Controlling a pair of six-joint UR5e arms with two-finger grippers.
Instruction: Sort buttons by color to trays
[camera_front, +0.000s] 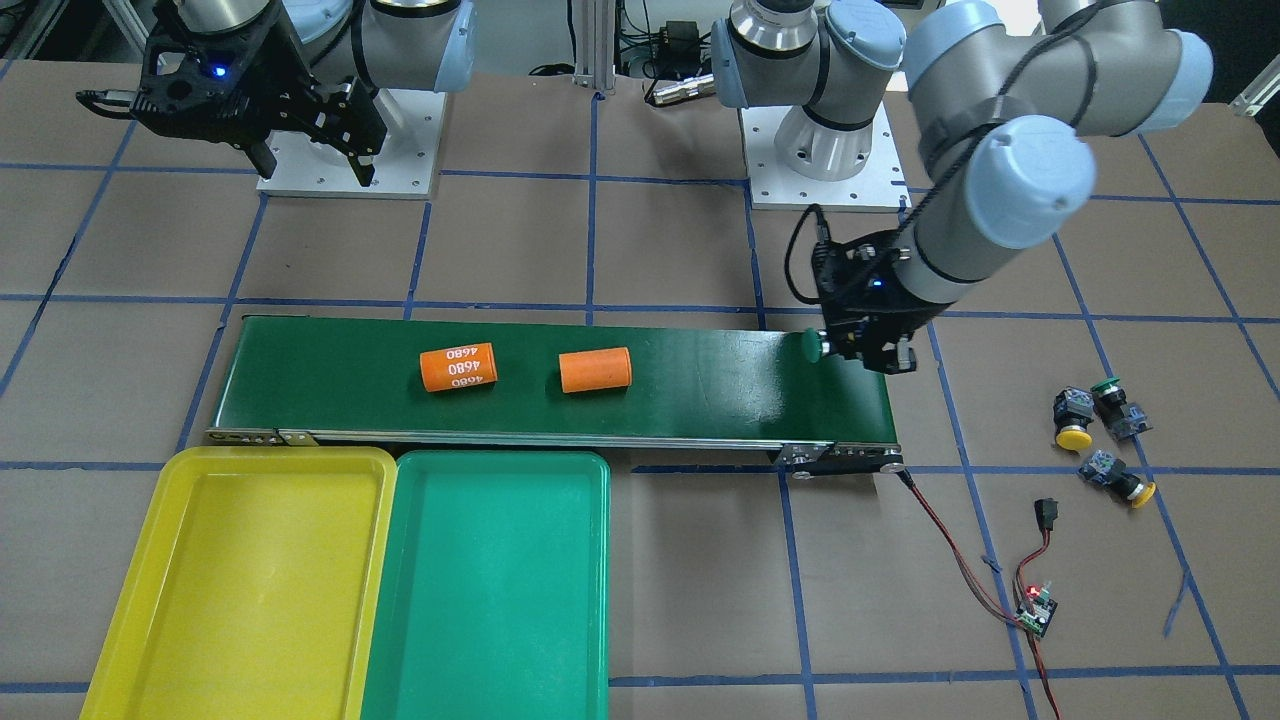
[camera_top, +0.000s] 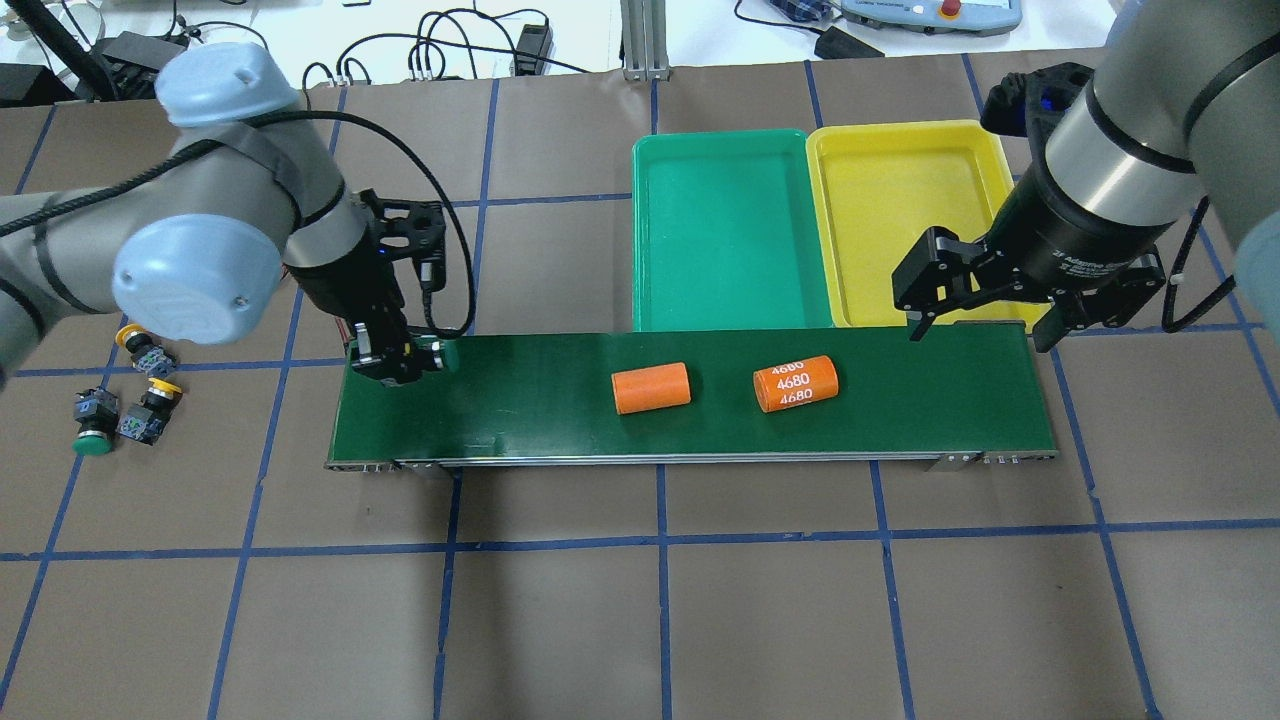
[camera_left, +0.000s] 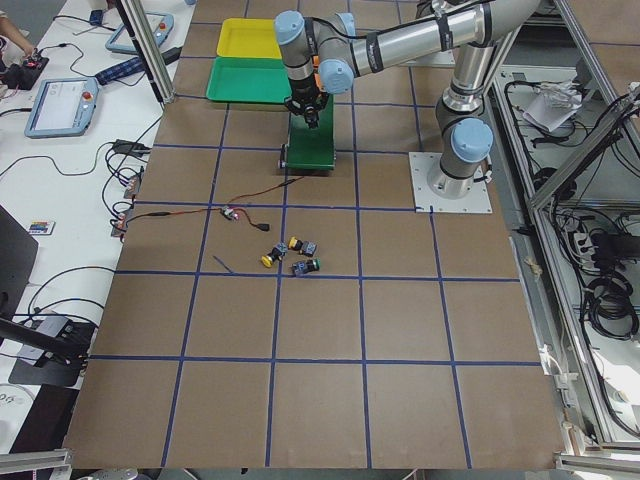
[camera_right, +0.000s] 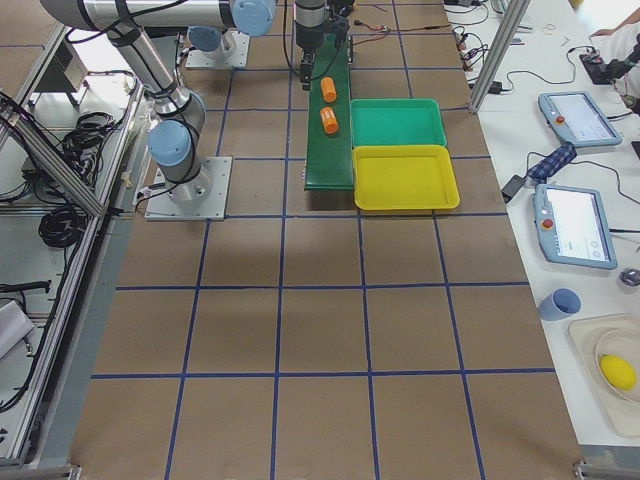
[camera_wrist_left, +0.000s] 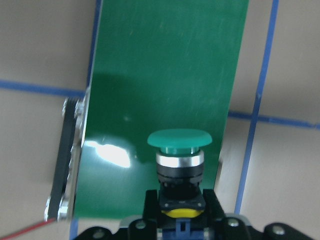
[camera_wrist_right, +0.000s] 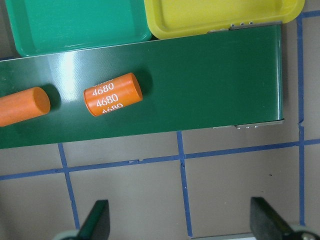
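My left gripper (camera_front: 858, 348) is shut on a green-capped button (camera_wrist_left: 180, 150) and holds it sideways just above the near end of the dark-green belt (camera_front: 700, 395), cap (camera_top: 447, 355) pointing along the belt. Three more buttons lie on the table beside that end: a yellow one (camera_front: 1072, 422), a green one (camera_front: 1113, 398) and another yellow one (camera_front: 1122, 478). My right gripper (camera_top: 980, 328) hangs open and empty over the belt's other end, by the yellow tray (camera_top: 900, 220). The green tray (camera_top: 720, 240) sits next to the yellow tray. Both trays hold nothing.
Two orange cylinders (camera_front: 458, 367) (camera_front: 594, 370) lie on the belt, one printed 4680. A small circuit board (camera_front: 1036, 603) with red and black wires trails from the belt's end near the loose buttons. Blue tape lines grid the brown table.
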